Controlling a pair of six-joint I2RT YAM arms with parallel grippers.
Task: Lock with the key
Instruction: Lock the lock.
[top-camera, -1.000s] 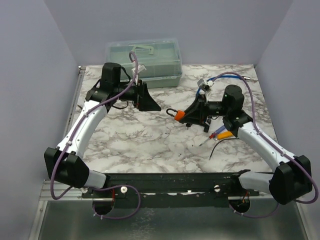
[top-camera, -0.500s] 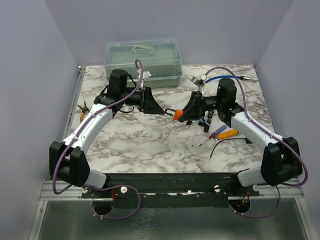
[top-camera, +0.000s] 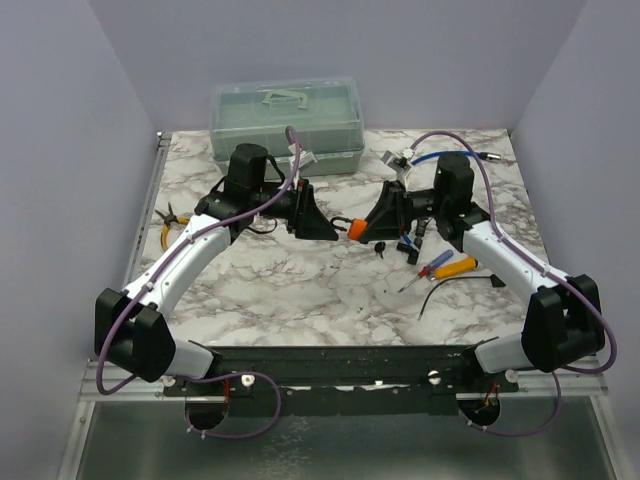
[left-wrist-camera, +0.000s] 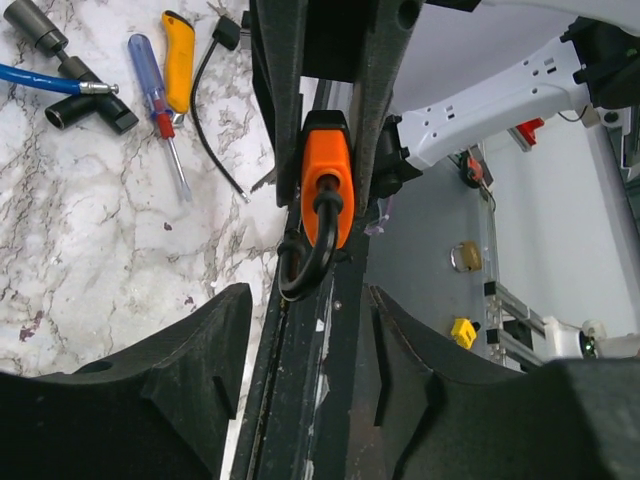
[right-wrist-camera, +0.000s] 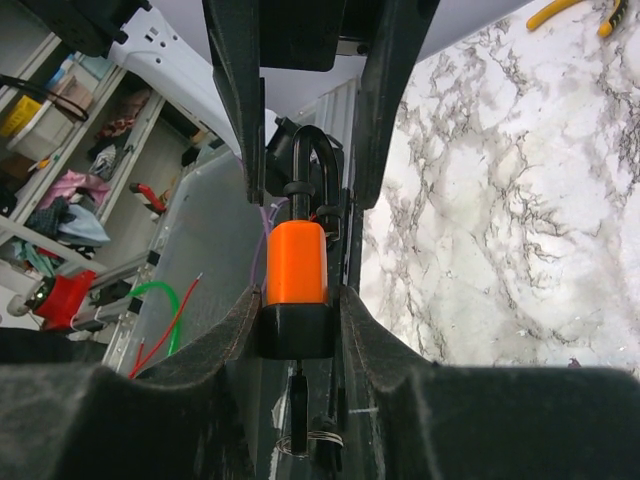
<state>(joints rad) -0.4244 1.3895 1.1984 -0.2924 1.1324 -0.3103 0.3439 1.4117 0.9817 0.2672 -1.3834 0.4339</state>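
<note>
Over mid-table | R tool (right-wrist-camera: 297, 305) pinching orange padlock (right-wrist-camera: 296, 262) | L tool (left-wrist-camera: 305, 300) spread, just beside it

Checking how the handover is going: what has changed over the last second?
The left gripper moved right toward the padlock, open. The right arm shifted posture, but the right gripper kept the padlock clamped in nearly the same spot. The box and screwdrivers did not move.

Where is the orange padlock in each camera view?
Top external: padlock mid-table, between the arms.
Left wrist: padlock upper centre, shackle pointing down.
Right wrist: padlock centre, shackle pointing up.
Shared landmark: the marble table.
</note>
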